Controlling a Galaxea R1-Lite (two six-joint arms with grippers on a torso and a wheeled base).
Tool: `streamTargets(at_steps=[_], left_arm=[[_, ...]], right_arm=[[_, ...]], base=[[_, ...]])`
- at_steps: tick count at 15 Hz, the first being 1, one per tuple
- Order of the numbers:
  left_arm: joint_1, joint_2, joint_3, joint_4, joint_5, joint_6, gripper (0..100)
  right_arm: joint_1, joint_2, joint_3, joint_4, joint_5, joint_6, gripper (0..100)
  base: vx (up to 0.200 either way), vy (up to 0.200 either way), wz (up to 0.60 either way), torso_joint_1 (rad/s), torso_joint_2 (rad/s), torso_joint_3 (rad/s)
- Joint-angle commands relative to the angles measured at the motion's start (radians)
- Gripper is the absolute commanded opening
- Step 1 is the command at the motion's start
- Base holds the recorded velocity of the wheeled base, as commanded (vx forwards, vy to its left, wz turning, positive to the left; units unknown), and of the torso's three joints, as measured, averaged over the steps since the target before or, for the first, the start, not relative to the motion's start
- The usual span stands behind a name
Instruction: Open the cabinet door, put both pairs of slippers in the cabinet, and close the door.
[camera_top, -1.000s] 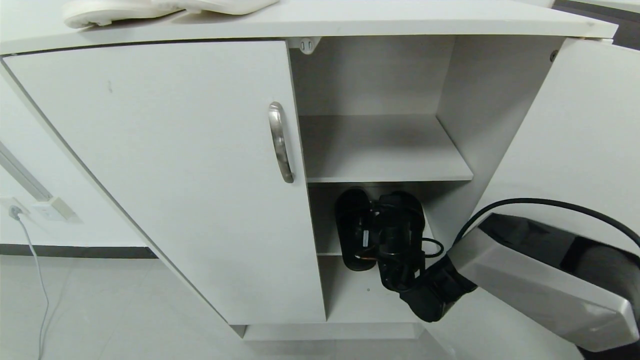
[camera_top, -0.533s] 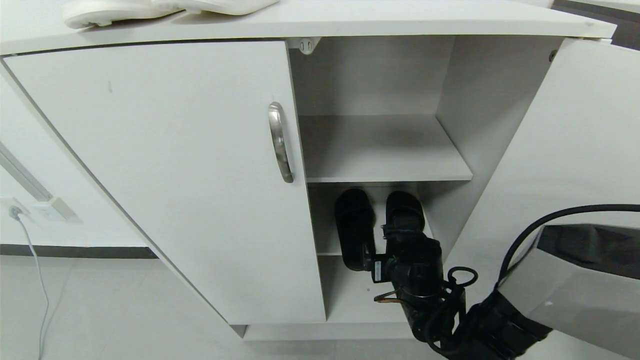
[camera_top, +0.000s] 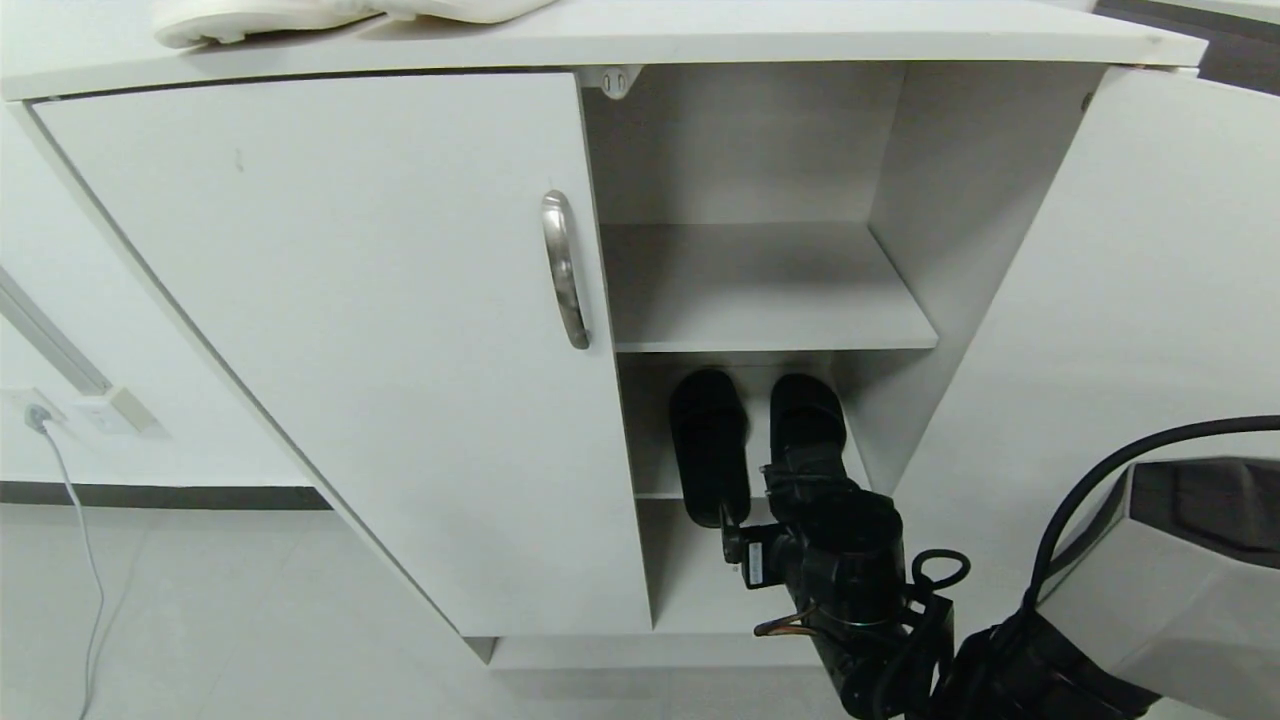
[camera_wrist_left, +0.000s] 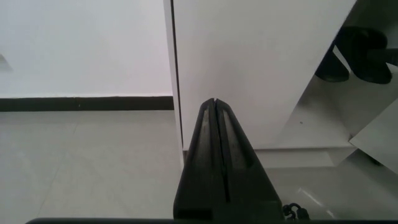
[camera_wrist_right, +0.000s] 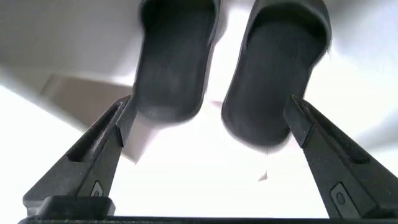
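Black slippers (camera_top: 708, 445), one pair, lie side by side on the low shelf (camera_top: 655, 475) inside the cabinet (camera_top: 700, 45), at lower centre of the head view, toes pointing inward. Their heels seem to jut a little past the shelf's front edge. The second pair, cream slippers (camera_top: 300, 15), sits on the cabinet top at the upper left. The right-hand door (camera_top: 1100, 300) stands swung open, while the left door (camera_top: 350, 330) with its metal handle (camera_top: 565, 270) is closed.

By my reading, the first pair is placed and the task is about halfway done. The next move calls for drawing the right arm clear of the opening and then fetching the cream pair from the top. The door gets shut last.

The right arm comes in from the lower right corner, its wrist aimed into the opening. The right gripper (camera_wrist_right: 208, 124) is spread wide just before the slipper heels, holding nothing and apart from them. The left gripper (camera_wrist_left: 214, 106) hangs low near the floor beside the closed door, with its fingers pressed together on nothing.
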Motion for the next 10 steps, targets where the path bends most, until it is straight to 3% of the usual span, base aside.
streamTargets(at_steps=[1,2,10], left_arm=[[0.000,0.001,0.000,0.000,0.000,-0.001,0],[0.001,0.001,-0.002,0.000,0.000,-0.001,0],[0.000,0.001,-0.002,0.000,0.000,-0.001,0]], right_arm=[[0.007,-0.011,0.008,0.000,0.000,-0.001,100],[0.009,-0.011,0.009,0.001,0.000,-0.001,100],[0.009,-0.009,0.023,0.000,0.000,-0.001,100]], base=[[-0.200,0.000,0.00,0.002,0.00,0.007],[-0.200,0.000,0.00,0.002,0.01,0.002],[0.000,0.000,0.00,0.000,0.00,0.000]])
